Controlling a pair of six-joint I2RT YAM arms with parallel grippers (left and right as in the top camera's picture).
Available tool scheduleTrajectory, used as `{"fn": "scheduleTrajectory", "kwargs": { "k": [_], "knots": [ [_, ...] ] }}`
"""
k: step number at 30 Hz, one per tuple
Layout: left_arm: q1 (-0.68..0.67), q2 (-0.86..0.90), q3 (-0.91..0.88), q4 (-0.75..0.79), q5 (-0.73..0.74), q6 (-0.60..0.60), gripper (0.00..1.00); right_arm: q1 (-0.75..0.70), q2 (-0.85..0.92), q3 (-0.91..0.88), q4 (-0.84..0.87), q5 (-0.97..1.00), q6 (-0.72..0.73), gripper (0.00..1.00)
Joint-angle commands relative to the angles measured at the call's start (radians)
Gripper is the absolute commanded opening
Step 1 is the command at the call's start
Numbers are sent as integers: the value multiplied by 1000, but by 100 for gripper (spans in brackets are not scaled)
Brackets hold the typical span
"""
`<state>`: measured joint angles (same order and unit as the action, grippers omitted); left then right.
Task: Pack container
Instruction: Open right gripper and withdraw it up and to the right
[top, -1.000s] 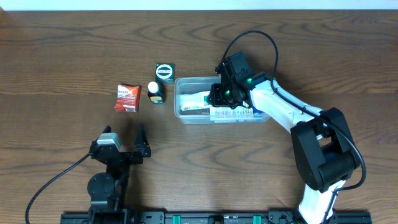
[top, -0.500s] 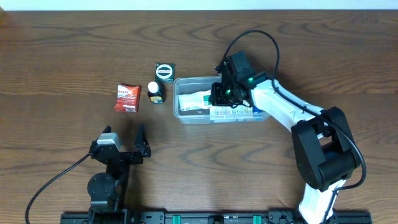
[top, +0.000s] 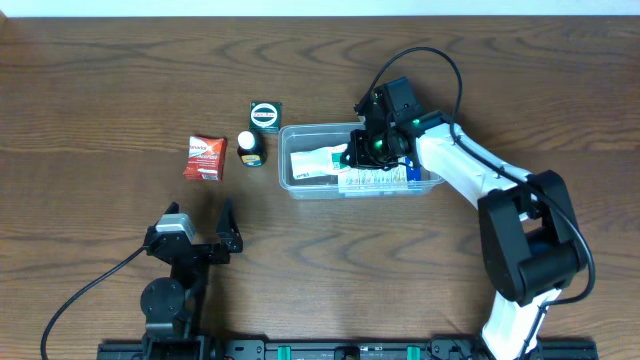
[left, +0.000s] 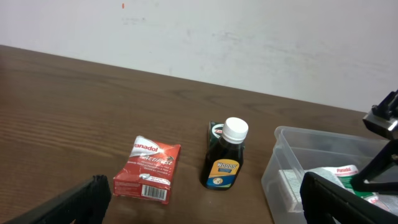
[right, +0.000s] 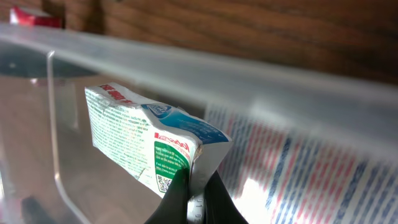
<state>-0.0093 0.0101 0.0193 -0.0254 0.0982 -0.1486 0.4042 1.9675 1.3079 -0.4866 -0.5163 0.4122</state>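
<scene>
The clear plastic container (top: 296, 186) sits mid-table and shows at the right of the left wrist view (left: 278, 163). My right gripper (top: 362, 152) reaches into it and is shut on the crimped end of a white and green tube (right: 146, 140), which lies inside toward the left (top: 315, 163). A blue-striped box (top: 378, 179) also lies in the container. My left gripper (top: 198, 234) is open and empty at the front left, far from the container.
A red Panadol box (top: 204, 158), a dark Woods bottle with a white cap (top: 250, 149) and a small black and green box (top: 265, 115) lie left of the container. The red box (left: 148, 169) and bottle (left: 225, 155) show in the left wrist view.
My right gripper has shifted a little to the right, drawing the tube with it inside the container. The container has not moved. The left arm has not moved.
</scene>
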Motion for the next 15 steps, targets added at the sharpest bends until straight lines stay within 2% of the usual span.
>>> {"fn": "scheduleTrajectory", "kwargs": {
  "k": [1, 8, 15],
  "knots": [
    [5, -6, -15, -36, 18, 17, 98, -18, -84, 7, -20, -50, -25, 1],
    [5, -6, -15, -36, 18, 17, 98, -53, -207, 7, -111, -33, -77, 1],
    [5, -6, -15, -36, 18, 17, 98, -95, -248, 7, -226, 35, -119, 1]
  ]
}}
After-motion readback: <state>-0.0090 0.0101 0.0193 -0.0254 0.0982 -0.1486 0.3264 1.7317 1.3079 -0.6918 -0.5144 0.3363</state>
